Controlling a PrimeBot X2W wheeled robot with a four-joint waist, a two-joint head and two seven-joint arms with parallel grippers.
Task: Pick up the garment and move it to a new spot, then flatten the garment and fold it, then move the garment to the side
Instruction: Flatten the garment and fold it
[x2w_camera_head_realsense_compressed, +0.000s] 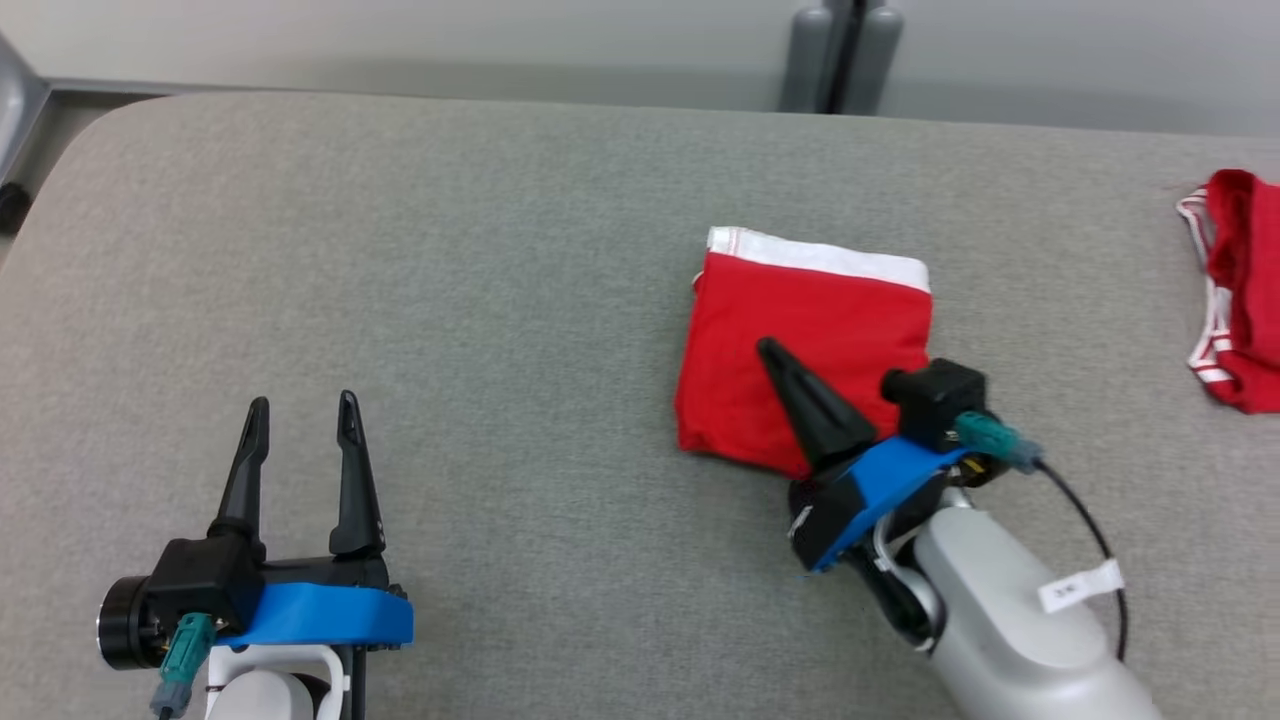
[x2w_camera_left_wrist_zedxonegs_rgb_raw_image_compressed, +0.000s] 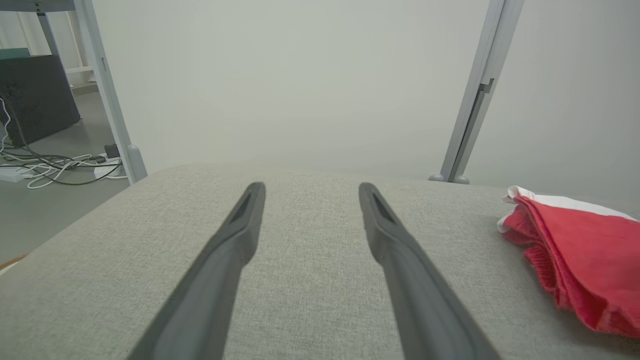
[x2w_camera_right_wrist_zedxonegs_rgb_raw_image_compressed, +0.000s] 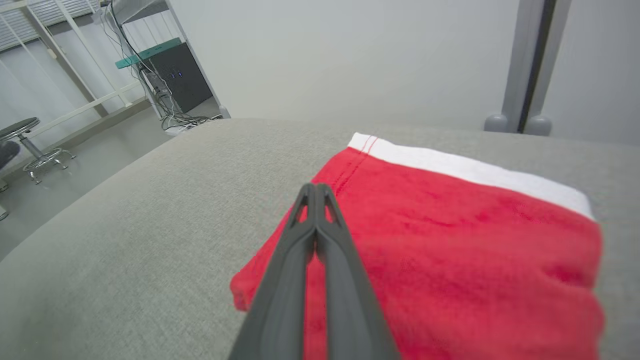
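Head view: garment (x2w_camera_head_realsense_compressed: 805, 350) lies folded into a compact, roughly square red block, right of the table (x2w_camera_head_realsense_compressed: 500, 300) middle. White waistband (x2w_camera_head_realsense_compressed: 815, 255) is on the far edge and runs left to right. Right gripper (x2w_camera_head_realsense_compressed: 772, 350) reaches in from the near right corner, fingers pressed together, tip over the middle of the cloth. Can't tell if it presses down or just hovers. Left gripper (x2w_camera_head_realsense_compressed: 303, 405) sits at lower left with fingers apart, holding nothing, well apart from the garment. Second garment (x2w_camera_head_realsense_compressed: 1235, 300), red with white trim, is at the right edge. A grey post (x2w_camera_head_realsense_compressed: 840, 50) stands behind the table.

Left wrist view: left gripper (x2w_camera_left_wrist_zedxonegs_rgb_raw_image_compressed: 310, 190) has its fingers spread over bare table (x2w_camera_left_wrist_zedxonegs_rgb_raw_image_compressed: 310, 300). Garment (x2w_camera_left_wrist_zedxonegs_rgb_raw_image_compressed: 575, 250) is off to the right, showing stacked folded layers at its edge.

Right wrist view: right gripper (x2w_camera_right_wrist_zedxonegs_rgb_raw_image_compressed: 315, 189) has both fingers tight together with no cloth seen between them. They lie along the left part of the garment (x2w_camera_right_wrist_zedxonegs_rgb_raw_image_compressed: 450, 240), near its left edge. Waistband (x2w_camera_right_wrist_zedxonegs_rgb_raw_image_compressed: 475, 170) is beyond the tip and most of the cloth is to the right of the fingers.

Judgement: the fold looks done and moving it aside is what's left. Right arm is much nearer, already on top of the garment. To lift it, the fingers would have to part and take an edge.
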